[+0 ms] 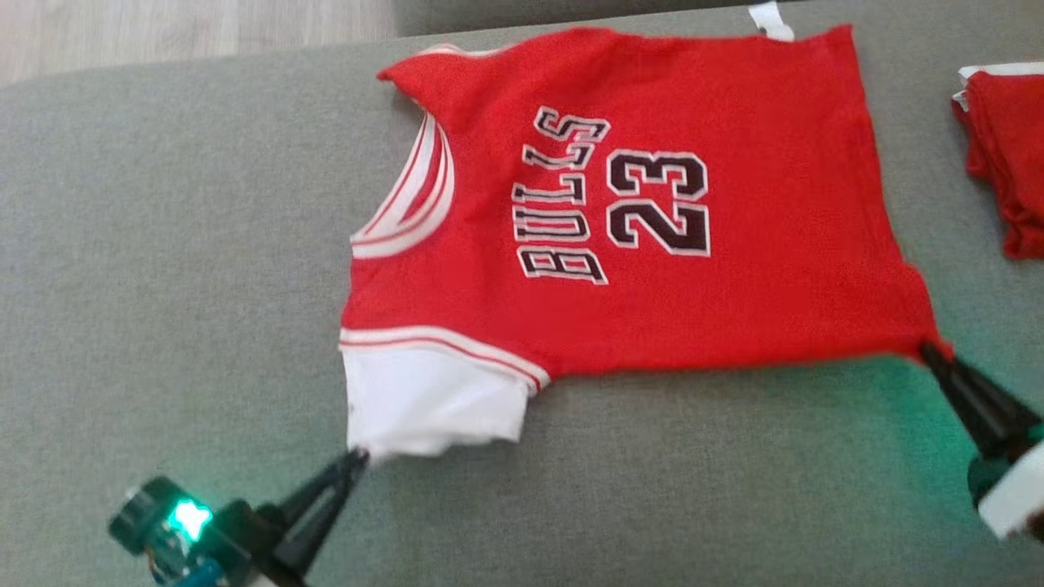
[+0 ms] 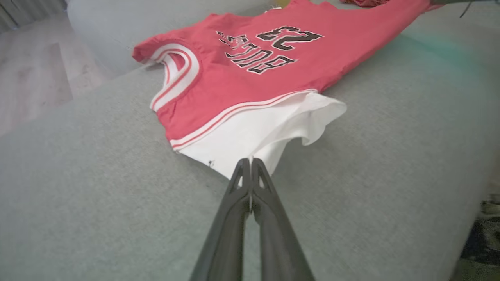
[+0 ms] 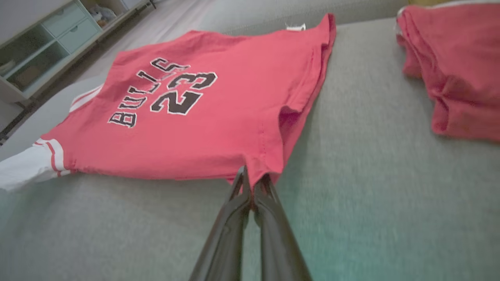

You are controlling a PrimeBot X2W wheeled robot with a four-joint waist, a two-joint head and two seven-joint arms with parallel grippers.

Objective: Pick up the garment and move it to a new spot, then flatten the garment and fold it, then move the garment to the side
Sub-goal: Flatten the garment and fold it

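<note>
The garment (image 1: 734, 244) is a red jersey with "BULLS 23" in black letters and white sleeves, spread face up on a grey cushion (image 1: 163, 244). My left gripper (image 1: 357, 458) is shut on the tip of the near white sleeve (image 2: 250, 136), and the left wrist view shows the cloth pinched between the fingertips (image 2: 251, 162). My right gripper (image 1: 930, 349) is shut on the near red hem corner (image 3: 269, 164), seen pinched in the right wrist view (image 3: 253, 175). The jersey's near edge is pulled taut between the two grippers.
A second red garment (image 1: 1007, 155) lies bunched at the cushion's right edge, also in the right wrist view (image 3: 453, 70). Wooden floor (image 1: 163, 33) lies beyond the cushion's far left. A pale shelf unit (image 3: 39, 47) stands past the cushion.
</note>
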